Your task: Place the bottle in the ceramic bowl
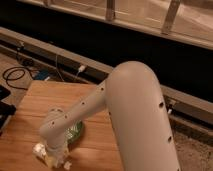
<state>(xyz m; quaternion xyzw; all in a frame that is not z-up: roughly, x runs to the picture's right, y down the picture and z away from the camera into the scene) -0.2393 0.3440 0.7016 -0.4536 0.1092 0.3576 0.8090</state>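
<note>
Pointing downward, the gripper sits low at the bottom left of the camera view, over the near part of the wooden table. It hangs from a rounded white wrist at the end of the robot's thick white arm, which sweeps in from the lower right and fills much of the picture. Whether the gripper is apart or clamped on something cannot be told from here; the wrist covers most of it.

A pale, whitish shape pokes out at the gripper's left side, and this seems to be part of the gripper itself. A second pale bit shows at the gripper's other side, low near the frame's edge.

Only a sliver of the ceramic bowl shows, its green glaze peeking out just beside the wrist, to the upper right of the gripper, resting on the table. The arm hides the rest of it. The bottle cannot be made out.

Beyond the table's far edge, a black cable loops on the floor.
</note>
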